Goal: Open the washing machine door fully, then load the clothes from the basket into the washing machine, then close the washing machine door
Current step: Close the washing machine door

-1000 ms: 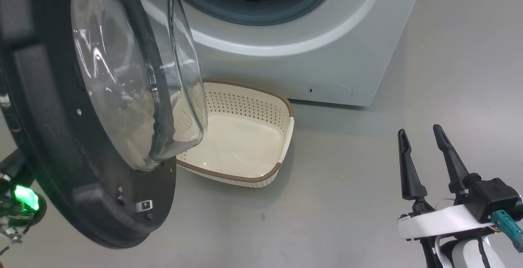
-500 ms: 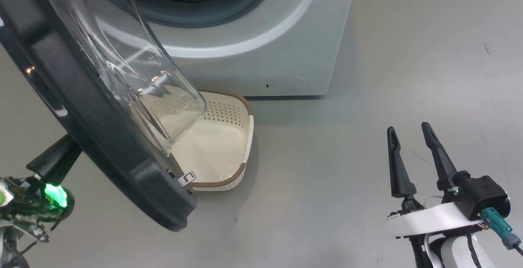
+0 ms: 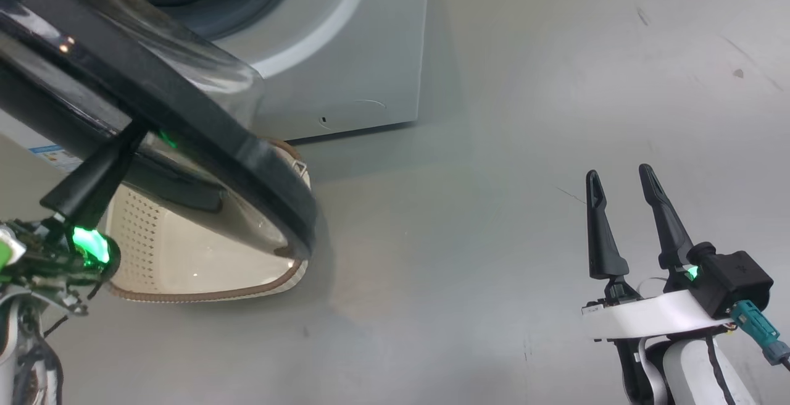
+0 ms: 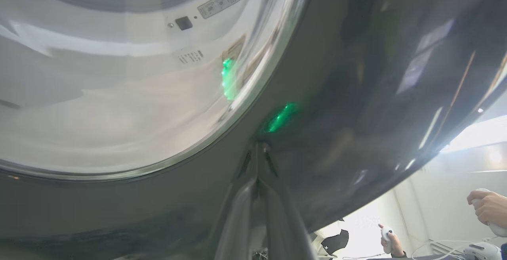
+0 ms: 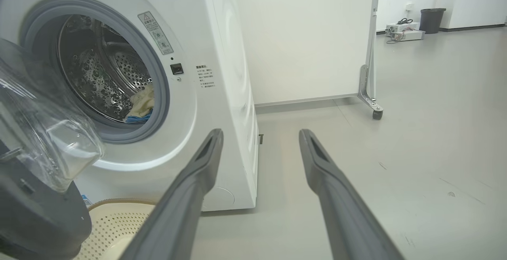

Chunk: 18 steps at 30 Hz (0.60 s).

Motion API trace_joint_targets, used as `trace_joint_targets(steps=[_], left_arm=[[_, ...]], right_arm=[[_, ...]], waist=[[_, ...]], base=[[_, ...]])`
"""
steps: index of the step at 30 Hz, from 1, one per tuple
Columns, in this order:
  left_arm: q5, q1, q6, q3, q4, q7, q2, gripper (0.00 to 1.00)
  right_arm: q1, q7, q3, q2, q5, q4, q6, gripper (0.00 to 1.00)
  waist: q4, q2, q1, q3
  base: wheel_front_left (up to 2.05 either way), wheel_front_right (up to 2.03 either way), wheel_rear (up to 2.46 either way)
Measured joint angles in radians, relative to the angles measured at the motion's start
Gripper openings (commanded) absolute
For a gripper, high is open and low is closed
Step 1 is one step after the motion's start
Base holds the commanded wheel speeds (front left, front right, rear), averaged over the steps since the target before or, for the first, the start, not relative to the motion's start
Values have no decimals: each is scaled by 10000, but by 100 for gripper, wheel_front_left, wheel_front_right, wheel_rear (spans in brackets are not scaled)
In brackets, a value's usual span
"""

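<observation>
Left gripper (image 4: 257, 151) pinched shut on nothing, tips pressed to the washing machine door (image 3: 185, 121) just ahead, seemingly to swing it closed. Clothes (image 5: 140, 103) lie in the drum beyond, basket (image 3: 185, 257) empty below. Right gripper (image 3: 619, 171) gapes wide and empty, idle

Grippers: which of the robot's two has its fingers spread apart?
The right gripper: its fingers stand apart. The left gripper is shut, tips against the washing machine door.

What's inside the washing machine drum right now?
Cream-yellow and blue clothes lie at the bottom of the steel drum. The half-open door blocks part of the opening, so more may be hidden.
</observation>
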Motion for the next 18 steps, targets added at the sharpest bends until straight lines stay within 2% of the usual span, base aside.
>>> trace_joint_targets(steps=[9,18], left_arm=[[142,-1544,307,17,403,-838,-372,0],[637,-2967,295,219,1170,-1758,-673,0]], right_arm=[[-523,-75,-10,65,2,-173,2,100],[-1020,-132,4,105,73,-161,15,100]], waist=[[-711,0,0,842],[-1367,0,1,1718]], base=[[0,0,0],[0,0,0]])
